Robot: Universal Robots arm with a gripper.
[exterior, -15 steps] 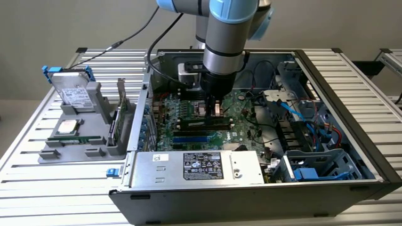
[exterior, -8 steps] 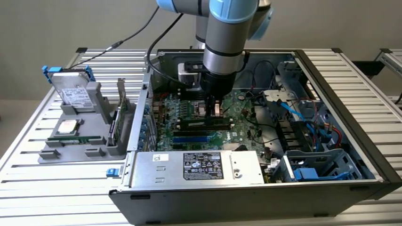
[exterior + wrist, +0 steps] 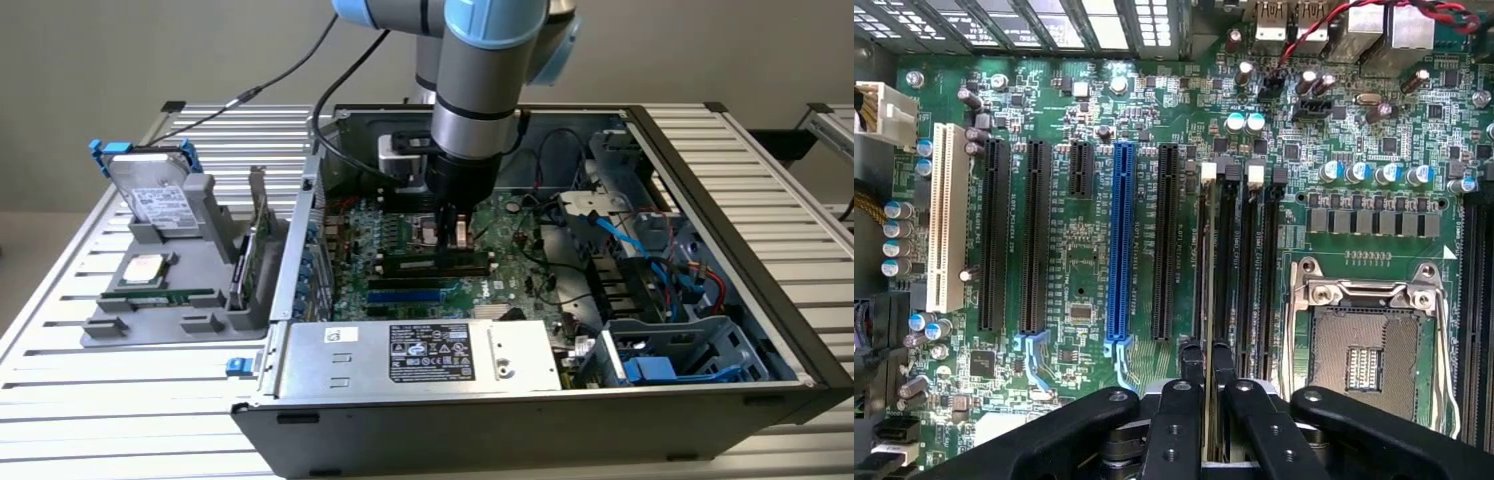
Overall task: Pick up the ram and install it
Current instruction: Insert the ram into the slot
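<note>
Nearest the exterior camera, an open computer case (image 3: 534,430) sits on a slatted metal worktop (image 3: 120,400), with a silver labelled power supply (image 3: 427,355) along its front edge. Just behind that lies the green motherboard (image 3: 521,240).

The arm reaches straight down into the case, and its end effector (image 3: 454,232) meets the ram (image 3: 430,262). The ram stands on edge along a black memory slot, beside the empty processor socket (image 3: 1364,350).

In the wrist view the ram (image 3: 1208,270) shows edge-on as a thin pale line. The black fingers (image 3: 1191,370) of the end effector (image 3: 1206,375) press against both faces near mid-length, so it appears clenched on the ram. Whether the stick is fully seated cannot be told.

To the exterior view's left, a grey tray (image 3: 134,328) holds a hard drive (image 3: 154,195).

The ram is likely light, thin and stiff along its length. It should also be fragile, easily cracked by twisting or uneven pressure. The flat faces at the middle look the soundest place to hold, keeping it upright.
</note>
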